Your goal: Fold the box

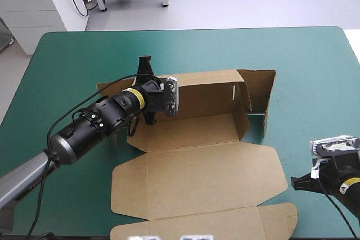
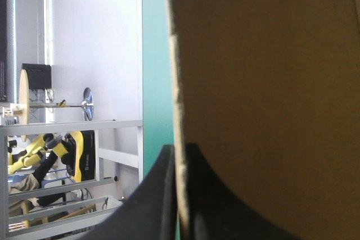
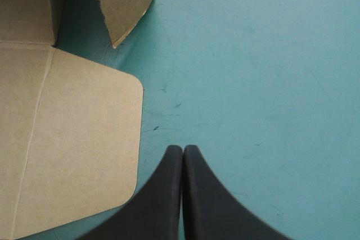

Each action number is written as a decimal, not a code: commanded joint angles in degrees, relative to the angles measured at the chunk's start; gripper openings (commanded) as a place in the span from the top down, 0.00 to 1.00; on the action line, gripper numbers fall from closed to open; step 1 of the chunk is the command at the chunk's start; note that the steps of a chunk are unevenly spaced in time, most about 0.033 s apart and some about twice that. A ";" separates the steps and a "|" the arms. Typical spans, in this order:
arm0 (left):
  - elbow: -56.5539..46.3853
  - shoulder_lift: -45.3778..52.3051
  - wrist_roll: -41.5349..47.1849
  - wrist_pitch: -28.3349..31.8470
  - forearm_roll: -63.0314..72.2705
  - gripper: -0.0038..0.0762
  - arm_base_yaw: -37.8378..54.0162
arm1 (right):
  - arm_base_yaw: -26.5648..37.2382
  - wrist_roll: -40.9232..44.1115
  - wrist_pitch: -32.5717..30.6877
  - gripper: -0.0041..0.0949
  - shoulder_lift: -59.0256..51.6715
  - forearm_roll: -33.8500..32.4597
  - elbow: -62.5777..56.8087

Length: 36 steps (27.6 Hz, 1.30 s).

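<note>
Your left pincer [image 2: 179, 154] was all but shut, its black fingers clamped on a thin edge of board at the left end of the box [image 1: 191, 130], just beside the raised back wall [image 1: 208, 91]. The hold looked shallow, taken right at the board's rim. In my judgement a twist or a quick pull could have let the sheet slip out, or creased it away from its score line. Your right pincer [image 3: 183, 150] was closed to a point with nothing in it. It was over bare table [image 1: 315, 71] at the near right, just beside a rounded corner of the lid [image 1: 197, 178] and not touching it. So nothing pinned the box down: it sat mid-table with the lid flat toward the near edge, and a sideways tug from the left could have dragged the whole sheet. The right wall [image 1: 269, 96] stood untucked, and I judged it liable to fall open if the box shifted
</note>
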State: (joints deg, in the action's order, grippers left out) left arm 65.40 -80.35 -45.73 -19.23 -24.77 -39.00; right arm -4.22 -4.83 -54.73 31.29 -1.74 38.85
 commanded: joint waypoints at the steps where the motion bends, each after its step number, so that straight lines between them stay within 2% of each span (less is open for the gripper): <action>1: -1.46 3.09 0.11 9.30 -2.05 0.96 -0.28 | 0.54 0.14 4.02 0.98 0.19 0.01 2.46; 5: -4.26 3.78 0.11 12.55 -2.73 0.96 -0.28 | 0.54 -5.51 6.48 0.98 0.19 0.24 3.53; 12: -5.06 3.78 0.11 7.98 -2.89 0.96 0.07 | 0.54 -6.46 11.64 0.98 1.12 7.91 6.48; 16: -5.06 3.92 4.71 6.87 -2.89 0.96 1.83 | 0.54 -6.77 11.54 0.98 5.68 9.75 10.34; 22: -5.14 4.26 4.95 7.12 -6.82 0.96 2.58 | 0.54 -6.39 11.53 0.98 16.09 10.26 18.43; 31: -5.14 4.26 6.84 3.62 -8.00 0.96 2.58 | 0.31 -8.78 7.41 0.98 35.94 12.39 37.07; 35: -5.14 4.26 7.63 2.60 -8.00 0.96 2.58 | 0.31 -10.43 2.33 0.98 48.97 15.29 52.92; 36: -5.14 4.26 7.82 2.05 -8.00 0.96 2.58 | 0.31 -9.99 -0.68 0.98 53.33 15.53 58.18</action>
State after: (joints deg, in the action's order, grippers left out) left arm 59.05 -77.88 -38.85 -14.90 -32.72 -36.71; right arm -4.22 -14.55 -54.39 81.17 12.60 89.18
